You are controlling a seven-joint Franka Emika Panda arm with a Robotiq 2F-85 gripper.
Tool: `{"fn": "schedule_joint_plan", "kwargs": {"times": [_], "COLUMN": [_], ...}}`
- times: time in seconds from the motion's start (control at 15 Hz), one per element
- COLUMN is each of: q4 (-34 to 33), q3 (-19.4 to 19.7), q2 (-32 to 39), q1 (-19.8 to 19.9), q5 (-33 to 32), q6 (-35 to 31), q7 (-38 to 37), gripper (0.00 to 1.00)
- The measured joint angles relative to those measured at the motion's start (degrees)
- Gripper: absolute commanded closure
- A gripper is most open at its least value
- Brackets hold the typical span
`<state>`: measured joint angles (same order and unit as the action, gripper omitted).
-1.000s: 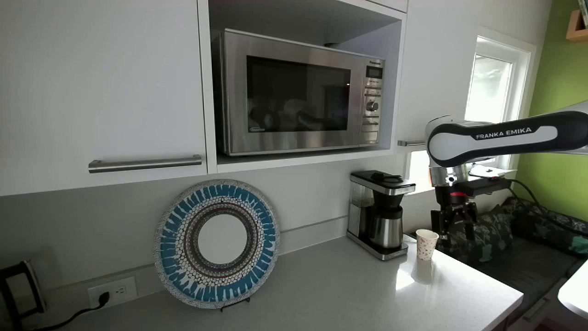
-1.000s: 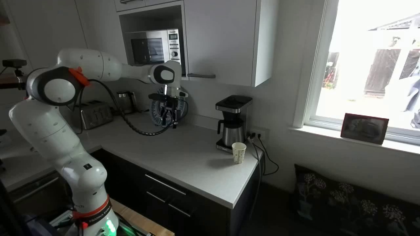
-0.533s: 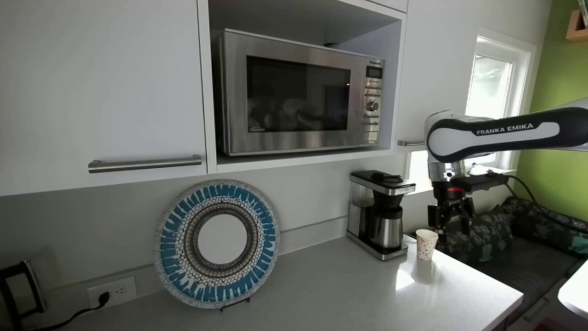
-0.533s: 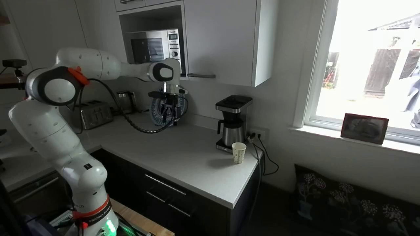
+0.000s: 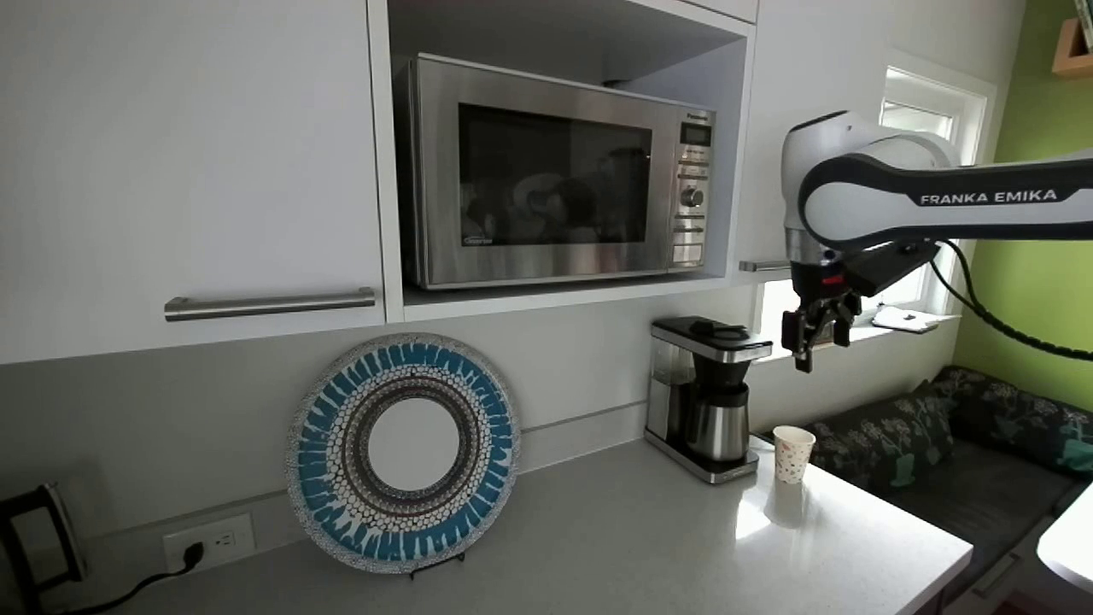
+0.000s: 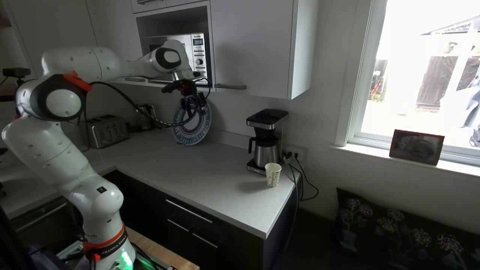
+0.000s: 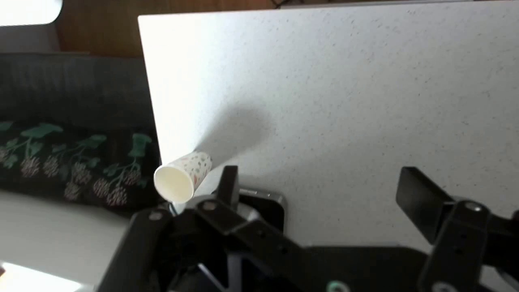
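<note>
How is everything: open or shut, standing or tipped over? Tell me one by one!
Claw: open, holding nothing
Paper cup: upright, no lid
Microwave door: shut
Coffee maker: jug in place
Cupboard doors: shut
Drawers: shut
Round patterned disc: standing on edge
Picture frame: standing up
Toaster: on or off, can't tell
Black plug: in the outlet

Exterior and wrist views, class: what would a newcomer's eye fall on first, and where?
The big blue-ringed disc, propped on the counter below the microwave, would probably catch the eye first. Next might come the open gripper, hanging above the counter and holding nothing. Then the speckled paper cup stands out, upright beside the coffee maker near the counter's end.
</note>
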<state>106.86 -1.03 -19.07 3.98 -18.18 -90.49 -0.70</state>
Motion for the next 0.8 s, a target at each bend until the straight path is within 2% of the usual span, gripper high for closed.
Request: {"fn": "schedule_joint_plan", "kwargs": {"times": [0.27,0.47,0.8], "q4": [-2.01,-2.55,-2.63], "q3": [-2.06,-2.15,-1.98], "q2": [-1.29,-1.51,-1.5], "q1": [-1.76,-2.08,-2.08], "q5": [-6.48,-6.64,-6.64], "q6": [-5.24,-9.1,-9.29], "q7": [2.43,1.82,1.81], "gripper": [0.0,0.0,0.0]}}
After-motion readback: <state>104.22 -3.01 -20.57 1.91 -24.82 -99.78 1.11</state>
